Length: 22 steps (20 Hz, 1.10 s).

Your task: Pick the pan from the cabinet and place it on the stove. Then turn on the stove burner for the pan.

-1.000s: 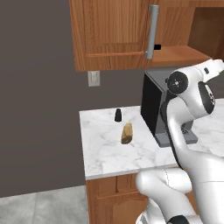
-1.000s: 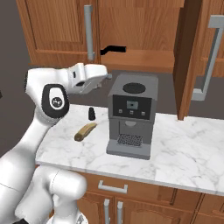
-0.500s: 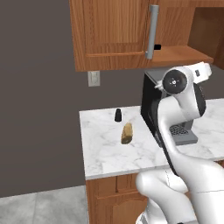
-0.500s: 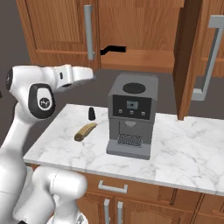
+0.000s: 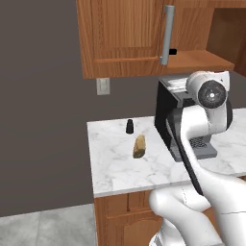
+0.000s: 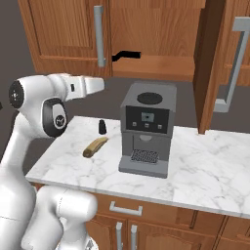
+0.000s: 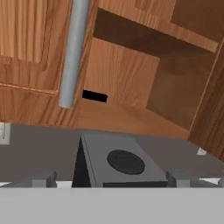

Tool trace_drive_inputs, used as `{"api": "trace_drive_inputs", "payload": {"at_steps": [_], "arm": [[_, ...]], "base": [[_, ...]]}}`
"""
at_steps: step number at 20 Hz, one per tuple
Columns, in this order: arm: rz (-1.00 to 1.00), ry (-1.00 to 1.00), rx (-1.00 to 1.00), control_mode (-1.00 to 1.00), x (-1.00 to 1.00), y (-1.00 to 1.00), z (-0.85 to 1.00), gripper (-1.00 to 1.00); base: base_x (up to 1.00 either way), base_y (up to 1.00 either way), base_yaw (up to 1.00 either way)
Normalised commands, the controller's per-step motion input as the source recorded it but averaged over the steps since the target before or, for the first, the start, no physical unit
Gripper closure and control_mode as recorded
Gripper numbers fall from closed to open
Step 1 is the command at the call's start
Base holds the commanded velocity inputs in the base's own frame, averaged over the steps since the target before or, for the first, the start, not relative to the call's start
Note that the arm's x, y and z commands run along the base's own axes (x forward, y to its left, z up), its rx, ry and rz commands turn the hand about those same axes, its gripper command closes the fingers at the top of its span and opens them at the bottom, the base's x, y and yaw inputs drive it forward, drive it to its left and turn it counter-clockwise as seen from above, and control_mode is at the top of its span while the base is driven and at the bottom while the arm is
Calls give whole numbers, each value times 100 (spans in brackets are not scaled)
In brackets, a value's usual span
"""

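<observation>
Of the pan, just the bent black handle [image 6: 126, 55] shows, poking out past the shut left door of the wall cabinet [image 6: 58, 34] onto the open shelf; the handle [image 7: 94, 96] lies beside the grey bar handle [image 7: 74, 52]. The pan's body is hidden behind that door. The cabinet's right door [image 6: 210, 63] stands swung open. My gripper [image 7: 111, 179] is open and empty, its tips wide apart, level below the shelf and to the left of it, pointing at the opening. In the right base view the gripper [image 6: 97, 84] sits left of the coffee machine. The stove is out of view.
A grey coffee machine [image 6: 146, 127] stands on the marble counter [image 6: 205, 171] right under the open shelf. A brown bread roll [image 5: 139, 146] and a small black shaker [image 5: 129, 126] lie left of it. A wall outlet [image 5: 102, 86] sits under the cabinet.
The arm has swung its elbow round and the hand has levelled out, now facing the cabinet opening. The gripper stays open. The pan handle has not moved.
</observation>
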Motion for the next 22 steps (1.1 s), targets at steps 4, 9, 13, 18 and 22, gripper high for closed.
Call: {"api": "trace_drive_inputs", "payload": {"at_steps": [4, 9, 13, 18, 22], "arm": [[20, -18, 7, -100, 4, 18, 22, -100], [17, -15, 8, -100, 10, 29, 21, -100], [13, -15, 1, -100, 6, 27, 35, -100], [9, -14, 0, -100, 14, 18, 39, -100], [4, -9, 0, -100, 26, 7, 34, -100]], "base": [[0, 0, 0], [0, 0, 0], [0, 0, 0], [0, 0, 0], [0, 0, 0]]}}
